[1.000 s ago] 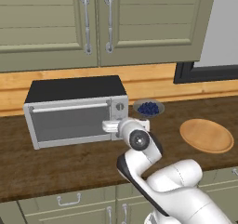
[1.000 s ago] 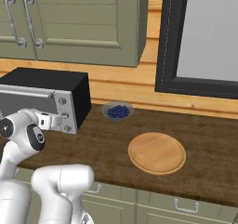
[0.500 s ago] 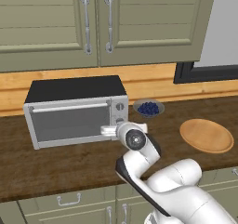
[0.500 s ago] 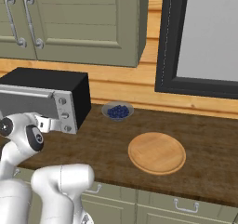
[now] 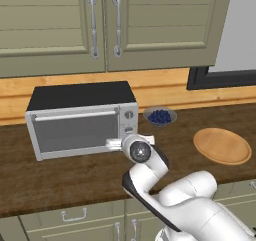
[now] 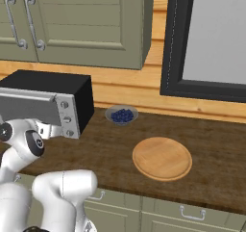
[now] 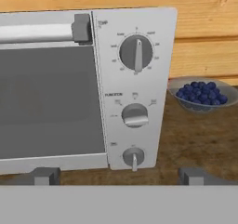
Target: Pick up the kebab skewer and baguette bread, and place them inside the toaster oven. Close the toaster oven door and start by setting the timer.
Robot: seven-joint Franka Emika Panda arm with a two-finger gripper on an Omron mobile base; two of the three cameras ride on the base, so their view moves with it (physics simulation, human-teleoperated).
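At the left of the hand view the oven (image 7: 51, 97) shows its door (image 7: 46, 102) shut; skewer and bread can't be seen through the glass. Right of centre run three knobs, the bottom knob (image 7: 133, 157) nearest the gripper (image 7: 118, 175), whose tips stand wide apart, empty. At the right sits a berry bowl (image 7: 203, 94). The risk: closing on the middle knob, or slipping off.

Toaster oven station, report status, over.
Gripper open, facing knob panel. Silver boxy toaster oven door shut. Nothing between fingers and knobs.
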